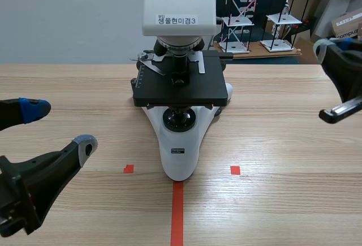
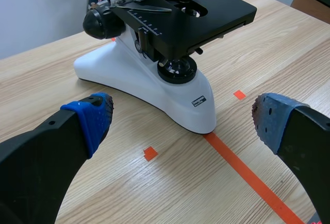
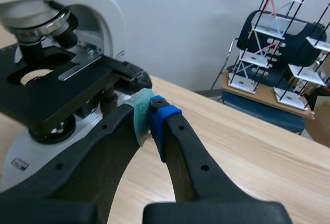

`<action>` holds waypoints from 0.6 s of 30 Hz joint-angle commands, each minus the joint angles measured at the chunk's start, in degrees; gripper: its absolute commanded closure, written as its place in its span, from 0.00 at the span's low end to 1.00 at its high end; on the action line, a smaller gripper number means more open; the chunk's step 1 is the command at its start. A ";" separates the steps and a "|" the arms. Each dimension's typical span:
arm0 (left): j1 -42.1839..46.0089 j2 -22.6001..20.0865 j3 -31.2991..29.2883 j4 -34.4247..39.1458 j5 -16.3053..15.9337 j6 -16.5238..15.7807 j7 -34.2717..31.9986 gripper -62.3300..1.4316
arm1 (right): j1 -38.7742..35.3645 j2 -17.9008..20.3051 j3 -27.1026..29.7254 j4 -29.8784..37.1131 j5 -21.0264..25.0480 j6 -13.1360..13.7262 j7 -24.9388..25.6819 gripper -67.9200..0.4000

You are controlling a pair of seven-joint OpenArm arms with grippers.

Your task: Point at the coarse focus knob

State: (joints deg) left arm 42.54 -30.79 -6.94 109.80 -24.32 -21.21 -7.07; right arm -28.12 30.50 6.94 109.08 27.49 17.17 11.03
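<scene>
Wooden table [image 1: 283, 201], pale grain, carries all that follows. Item one, right gripper [image 3: 150, 108]: clenched on nothing, pads [image 3: 138, 113] pressed together into one blunt tip, probably so that it can serve as a pointer. It is raised at the table's right side, aimed toward the microscope [image 1: 180, 150] but well apart from it. Item two, knob [image 3: 135, 74]: black, coarse focus, on the microscope's flank beside a rear corner of the stage [image 1: 181, 90], straight ahead of that tip. By judgement the aim is set, but the tip has not closed in to point. Item three, left gripper [image 1: 59, 127]: released, fingers wide, low at the near left, facing the microscope's white base, apparently parked out of the way. Item four, tape line [image 1: 177, 212]: orange-red mark running from the base toward the robot.
</scene>
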 commanded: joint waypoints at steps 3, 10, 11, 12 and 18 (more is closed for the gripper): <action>0.28 0.15 -0.15 0.61 -0.50 -0.11 -0.79 0.09 | 5.57 0.74 0.07 1.03 0.92 0.00 -2.12 0.99; 0.28 0.15 -0.15 0.61 -0.50 -0.11 -0.79 0.09 | 16.06 1.62 -3.48 0.59 3.87 0.02 -8.74 0.99; 0.28 0.15 -0.15 0.61 -0.50 -0.11 -0.79 0.09 | 17.49 1.81 -4.28 0.00 3.87 -0.02 -9.11 0.99; 0.28 0.15 -0.15 0.61 -0.50 -0.11 -0.79 0.09 | 18.88 1.92 -5.11 -0.94 3.85 -0.09 -9.40 0.99; 0.28 0.15 -0.15 0.61 -0.50 -0.11 -0.79 0.09 | 28.70 2.21 -10.93 -11.72 3.87 -0.22 -9.44 0.99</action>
State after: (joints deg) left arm 42.54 -30.81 -6.94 109.80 -24.32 -21.23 -7.07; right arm -0.75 31.92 -4.19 97.86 30.92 17.21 0.89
